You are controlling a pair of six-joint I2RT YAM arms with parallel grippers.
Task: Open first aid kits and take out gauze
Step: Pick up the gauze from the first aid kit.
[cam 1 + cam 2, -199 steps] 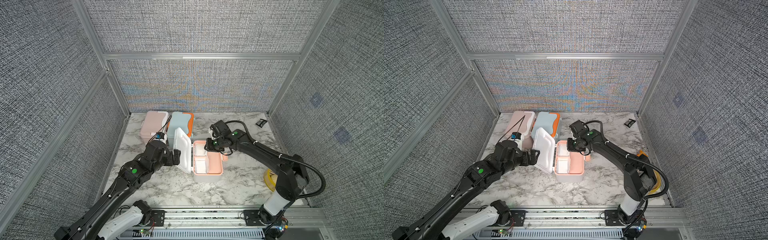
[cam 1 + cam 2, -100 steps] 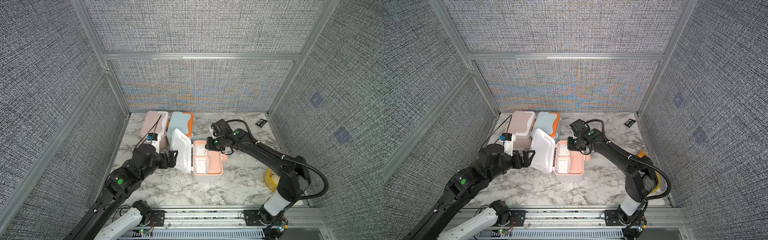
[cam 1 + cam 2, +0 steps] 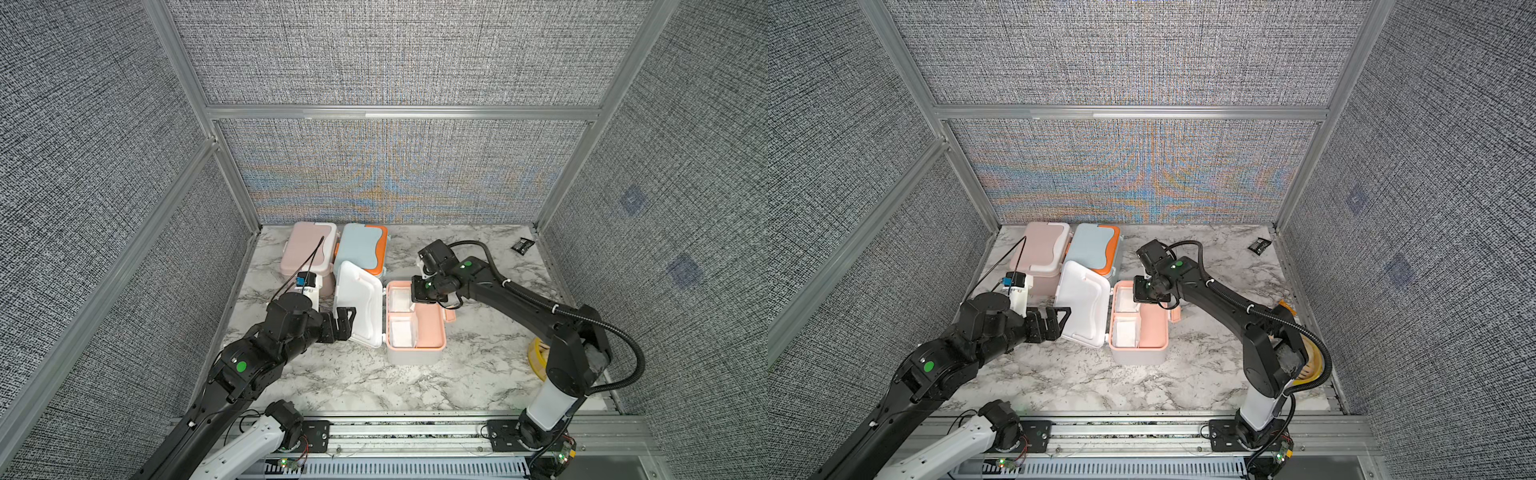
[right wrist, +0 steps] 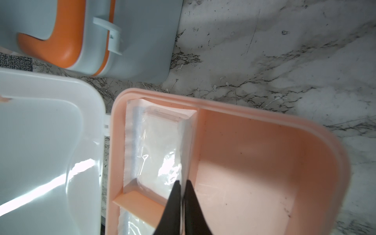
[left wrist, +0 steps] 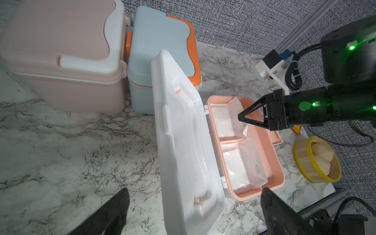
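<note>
Gauze pad sits in the rear small compartment of the open peach kit. The right gripper has its fingers pinched together on the wrapper edge by the divider. Second pad is in the front compartment, untouched. Two pads visible, possibly more stacked beneath. Three kits in all; pink kit and blue kit are closed. Left gripper has its jaws apart, just beside the raised white lid.
</note>
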